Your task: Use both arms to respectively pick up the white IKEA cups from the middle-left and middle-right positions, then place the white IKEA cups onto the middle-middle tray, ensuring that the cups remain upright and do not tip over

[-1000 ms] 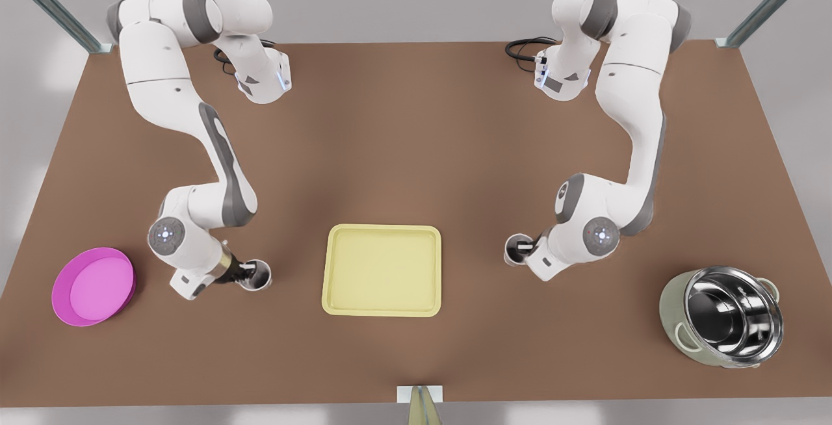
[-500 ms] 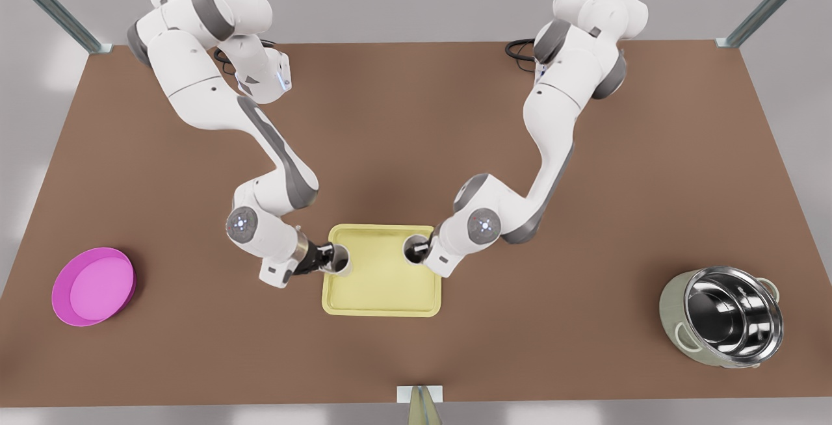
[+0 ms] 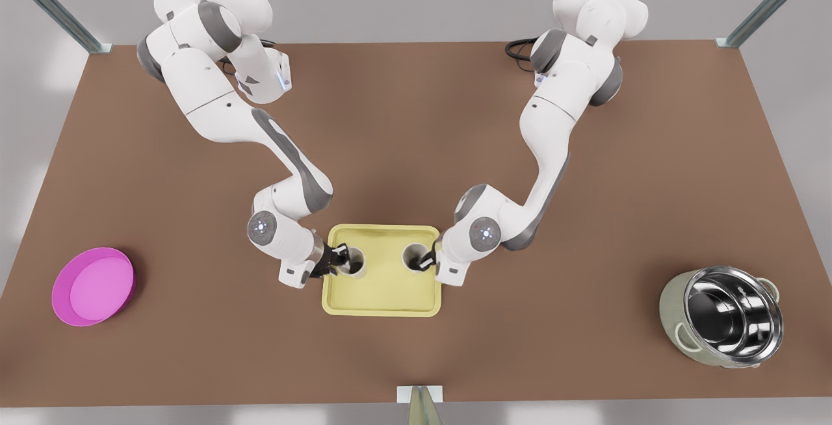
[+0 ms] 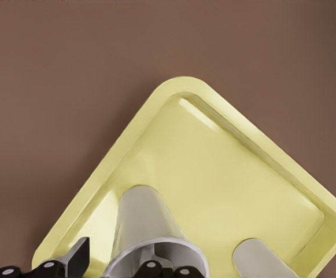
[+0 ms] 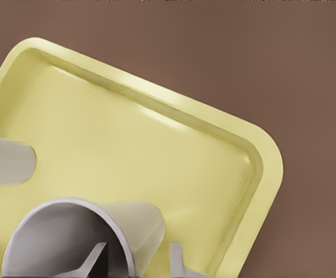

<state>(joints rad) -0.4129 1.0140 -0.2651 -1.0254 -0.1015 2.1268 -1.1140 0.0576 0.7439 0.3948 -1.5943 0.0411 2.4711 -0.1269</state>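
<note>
Two white IKEA cups stand upright on the pale-yellow tray (image 3: 381,295). The cup on the front view's left (image 3: 355,264) is also in the left wrist view (image 4: 144,223). My left gripper (image 3: 342,261) (image 4: 115,262) straddles its rim, open, with a gap between the outer finger (image 4: 80,256) and the cup wall. The other cup (image 3: 413,257) (image 5: 69,231) has my right gripper (image 3: 426,261) (image 5: 136,258) astride its rim, open, one finger (image 5: 97,259) inside and one outside. Each wrist view shows the tray (image 4: 214,156) (image 5: 156,145) with the far cup (image 4: 260,258) (image 5: 6,159) on it.
A round magenta dish (image 3: 93,286) lies near the front view's left edge of the brown table (image 3: 416,139). A large steel pot (image 3: 723,316) stands at the front view's right. A bracket (image 3: 420,396) sits at the near edge.
Both arms swung inward from the table's sides, carrying the cups over the tray. The cups now rest on the tray, the front view's left one a little farther in than half a second ago.
</note>
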